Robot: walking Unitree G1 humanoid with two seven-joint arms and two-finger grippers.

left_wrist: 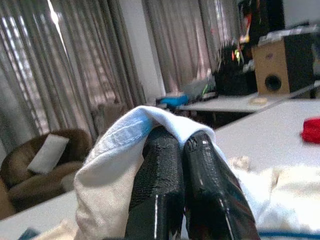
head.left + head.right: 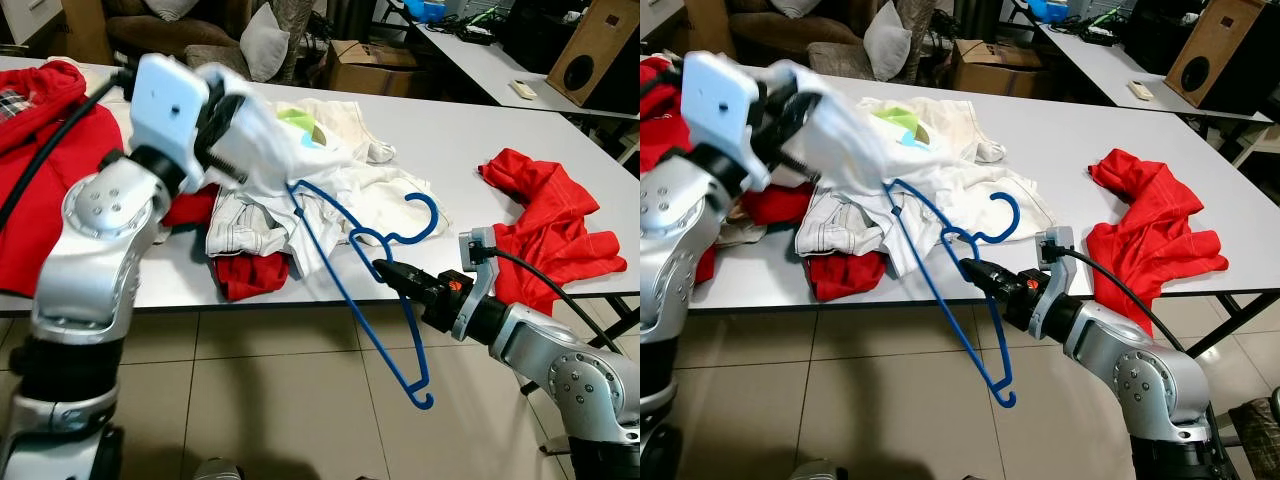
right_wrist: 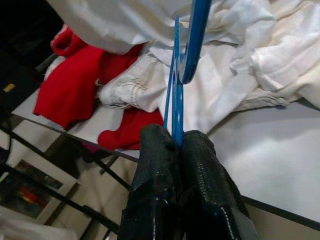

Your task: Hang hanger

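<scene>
Glossy plastic hanger [image 2: 372,300], soft cloth shirt [image 2: 262,140]

White table [image 2: 560,150] on tiled floor [image 2: 250,400] — brown armchair [image 1: 35,170], grey curtains [image 1: 75,65] behind, wooden speaker [image 2: 590,50]

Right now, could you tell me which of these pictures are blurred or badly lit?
Left eye view: left gripper and its cloth blurred, evenly lit, blue hanger crisp. Left wrist view: bright window glare, soft background, white garment hazy. Right wrist view: the black fingers sharp, dark underneath the table.
</scene>
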